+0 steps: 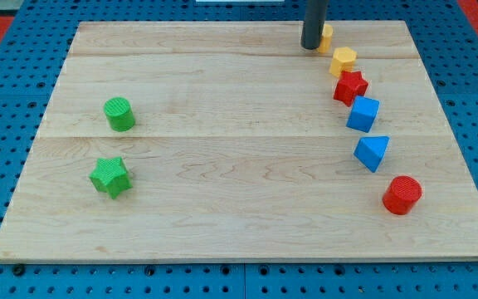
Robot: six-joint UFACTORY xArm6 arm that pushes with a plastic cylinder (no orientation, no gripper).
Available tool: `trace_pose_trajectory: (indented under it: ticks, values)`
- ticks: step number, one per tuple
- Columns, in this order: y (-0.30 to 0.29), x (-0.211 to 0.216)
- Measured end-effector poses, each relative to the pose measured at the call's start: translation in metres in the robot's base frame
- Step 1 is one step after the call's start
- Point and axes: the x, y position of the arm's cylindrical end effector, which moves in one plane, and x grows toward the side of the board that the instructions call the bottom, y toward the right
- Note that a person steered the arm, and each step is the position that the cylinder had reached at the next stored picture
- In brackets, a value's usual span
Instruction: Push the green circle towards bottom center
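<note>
The green circle (119, 114) is a short cylinder at the view's left, on the wooden board (239, 166). A green star (109, 176) lies just below it. My tip (311, 46) is at the view's top, right of centre, touching or very close to a partly hidden yellow block (327, 36). The tip is far to the right of and above the green circle.
Down the view's right side runs a curved row: a yellow hexagon (343, 61), a red star (350, 86), a blue cube (363, 114), a blue triangle (373, 153) and a red circle (402, 194). Blue pegboard surrounds the board.
</note>
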Motion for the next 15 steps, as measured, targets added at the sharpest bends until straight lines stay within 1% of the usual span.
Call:
trace_pose_trajectory:
  ticks: [1, 2, 3, 4, 5, 6, 7, 8, 9, 10, 11, 12, 13, 14, 15]
  values:
    - [-0.029, -0.003]
    - [-0.027, -0.021]
    - [0.000, -0.029]
    - [0.007, -0.021]
    - [-0.014, -0.020]
    - [-0.073, 0.001]
    - [-0.172, 0.030]
    - [-0.277, 0.047]
    - [-0.304, 0.107]
    - [-0.225, 0.114]
    - [-0.269, 0.102]
    - [-0.366, 0.117]
    - [-0.295, 0.148]
    - [-0.183, 0.150]
    - [-0.269, 0.159]
